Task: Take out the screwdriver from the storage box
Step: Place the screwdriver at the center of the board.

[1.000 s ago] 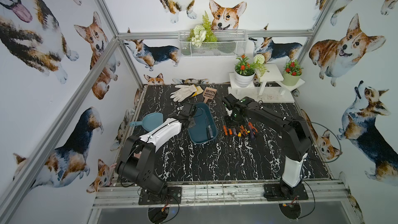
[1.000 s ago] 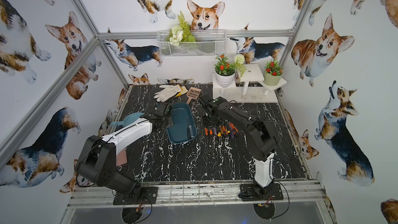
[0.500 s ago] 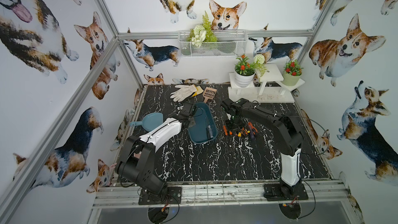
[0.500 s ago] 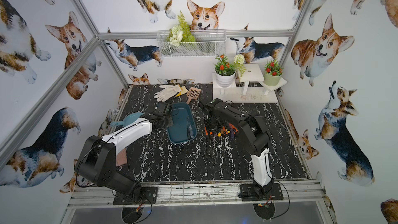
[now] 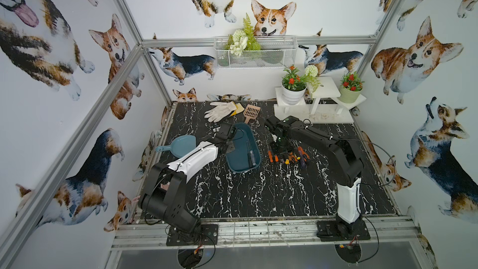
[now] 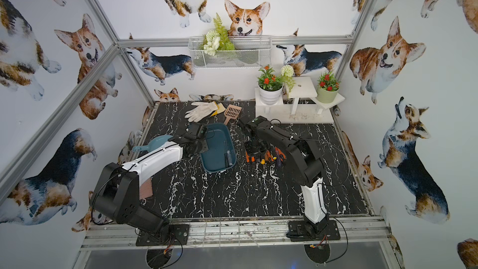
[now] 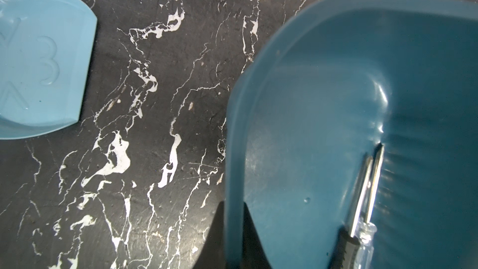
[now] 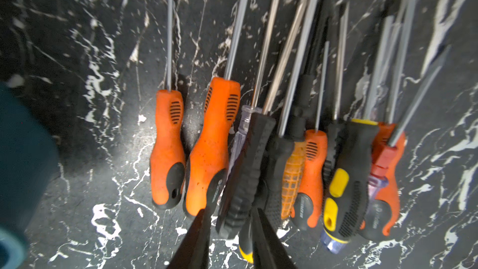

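On my worktop (image 5: 258, 197) the storage box (image 5: 240, 138) lies left of centre, my left hand (image 7: 234, 229) clamped on its left rim, two screwdrivers (image 5: 252, 155) inside (along the right wall). Right of it lies a row of screwdrivers (image 5: 297, 155); left, a scoop (image 5: 185, 146); behind, gloves (image 5: 219, 109).

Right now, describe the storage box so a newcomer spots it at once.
On the marble table, look between the pale blue scoop and the row of screwdrivers. The storage box is the dark teal tray; unlike the scoop, it has no handle.
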Action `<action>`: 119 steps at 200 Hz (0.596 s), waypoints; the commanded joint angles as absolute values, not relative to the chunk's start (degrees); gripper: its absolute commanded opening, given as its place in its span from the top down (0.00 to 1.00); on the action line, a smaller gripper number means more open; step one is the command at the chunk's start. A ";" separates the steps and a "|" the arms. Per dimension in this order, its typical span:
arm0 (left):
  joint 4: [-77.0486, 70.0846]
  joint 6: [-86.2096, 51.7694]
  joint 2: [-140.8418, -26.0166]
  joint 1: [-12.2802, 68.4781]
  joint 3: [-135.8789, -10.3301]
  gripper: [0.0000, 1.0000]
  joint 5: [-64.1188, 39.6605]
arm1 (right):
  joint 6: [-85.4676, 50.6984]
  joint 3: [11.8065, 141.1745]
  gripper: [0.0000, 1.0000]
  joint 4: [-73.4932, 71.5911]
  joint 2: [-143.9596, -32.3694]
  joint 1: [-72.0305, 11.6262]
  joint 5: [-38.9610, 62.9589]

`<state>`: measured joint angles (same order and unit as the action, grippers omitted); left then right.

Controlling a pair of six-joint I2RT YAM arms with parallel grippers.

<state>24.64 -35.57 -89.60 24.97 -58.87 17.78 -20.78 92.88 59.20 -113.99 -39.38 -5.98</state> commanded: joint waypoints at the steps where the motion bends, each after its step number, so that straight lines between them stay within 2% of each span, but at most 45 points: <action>1: 24.17 -35.43 -89.30 24.95 -58.89 1.00 18.09 | -20.63 94.57 0.67 60.94 -112.27 -39.51 -7.12; 39: 24.08 -35.43 -88.95 24.94 -58.62 1.00 18.12 | -21.39 96.83 0.64 60.73 -109.42 -39.64 -5.77; 75: 23.91 -35.70 -88.63 24.96 -58.36 1.00 17.91 | -22.55 96.89 0.52 55.08 -107.74 -41.16 1.20; 119: 23.99 -35.68 -88.24 24.92 -58.36 1.00 17.96 | -23.97 101.64 0.51 52.68 -112.20 -45.32 7.22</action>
<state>24.64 -35.62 -88.71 24.97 -58.33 17.76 -22.52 99.00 55.94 -109.73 -43.18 1.93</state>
